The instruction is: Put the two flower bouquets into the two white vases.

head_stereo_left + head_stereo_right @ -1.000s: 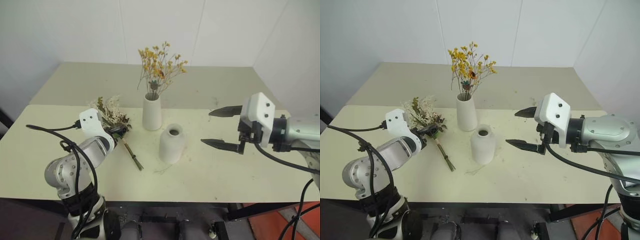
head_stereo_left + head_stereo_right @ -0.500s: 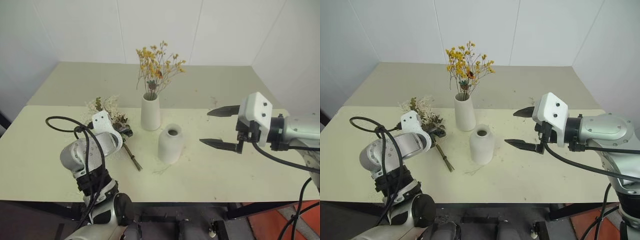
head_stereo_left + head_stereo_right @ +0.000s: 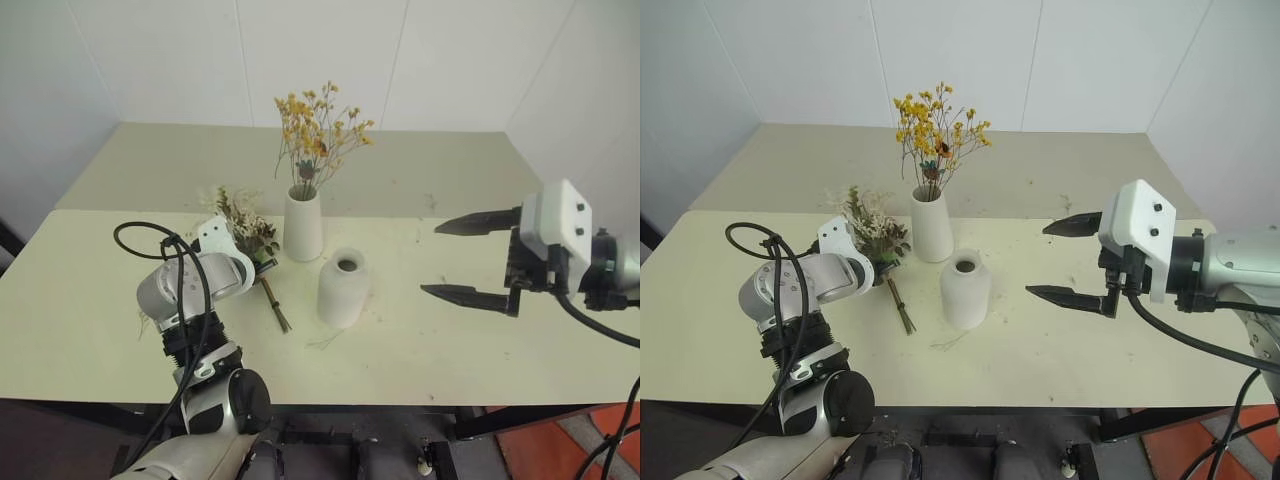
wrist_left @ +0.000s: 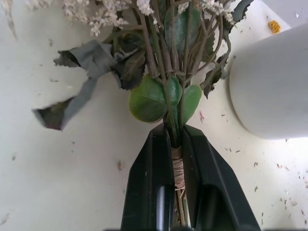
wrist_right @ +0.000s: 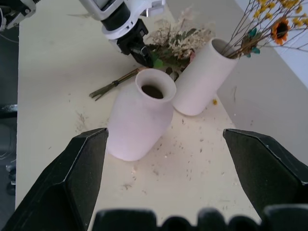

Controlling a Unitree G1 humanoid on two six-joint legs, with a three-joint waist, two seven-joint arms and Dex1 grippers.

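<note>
Inside tall vase (image 3: 303,225), yellow bouquet (image 3: 318,130); dome vase (image 3: 343,288) empty; left pincer (image 4: 175,159) clamping rose bouquet (image 4: 163,57); right pincer (image 3: 478,258) spread.

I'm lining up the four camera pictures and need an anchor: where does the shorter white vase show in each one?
Left eye view: shorter vase, centre, just in front of the taller vase.
Right eye view: centre.
Left wrist view: I cannot tell; the white curved body may be either vase.
Right wrist view: centre-left, mouth toward the camera.
Shared landmark: the taller vase beside it.
</note>
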